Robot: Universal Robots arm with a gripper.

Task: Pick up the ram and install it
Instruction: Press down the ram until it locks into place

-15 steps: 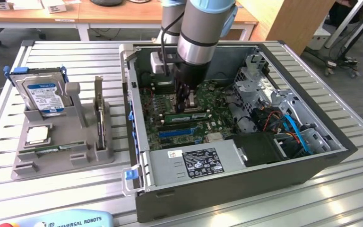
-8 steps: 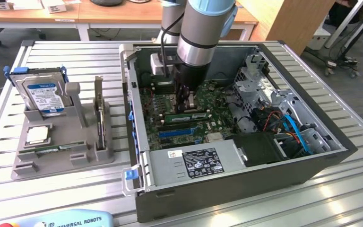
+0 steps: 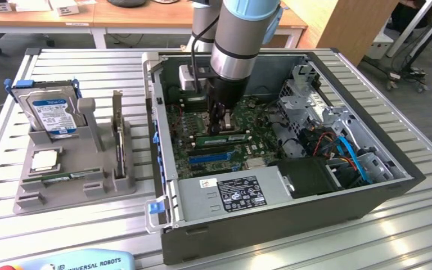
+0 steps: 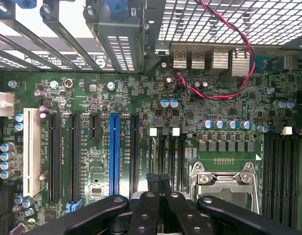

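Black pincer [image 4: 158, 178] links crowd the near edge of the wrist view, and the two fingertips are drawn close together with no gap visible between them. They nip nothing. The slatted metal desk [image 3: 396, 225] carries everything, probably so that fixtures sit at known spots. On it the computer case [image 3: 276, 239] lies on its side with the panel off. That turns the motherboard [image 3: 238, 156] face up, so the arm can reach straight down. In the exterior view the arm stands upright inside the case, with the pincer [image 3: 220, 127] low over the memory slots. Directly beneath its tips, the ram [image 3: 220, 137] stands on edge along a slot. It looks seated or nearly so, and the closed fingers look set to bear down on its top edge rather than carry it. Whether they touch it is not clear. Toward the exterior view's left, well apart from the case, a grey holder [image 3: 73, 194] keeps the spare parts upright or flat in their own pockets, so each can be gripped from above. A blue-labelled hard drive [image 3: 51, 112] stands at the back of the holder. A second ram stick [image 3: 117, 132] stands on edge in a narrow groove, and a small square CPU chip [image 3: 45, 160] lies flat in front. In the wrist view the pincer hangs over the black memory slots [image 4: 165, 156], between the blue expansion slot [image 4: 114, 152] and the CPU socket [image 4: 224, 178].
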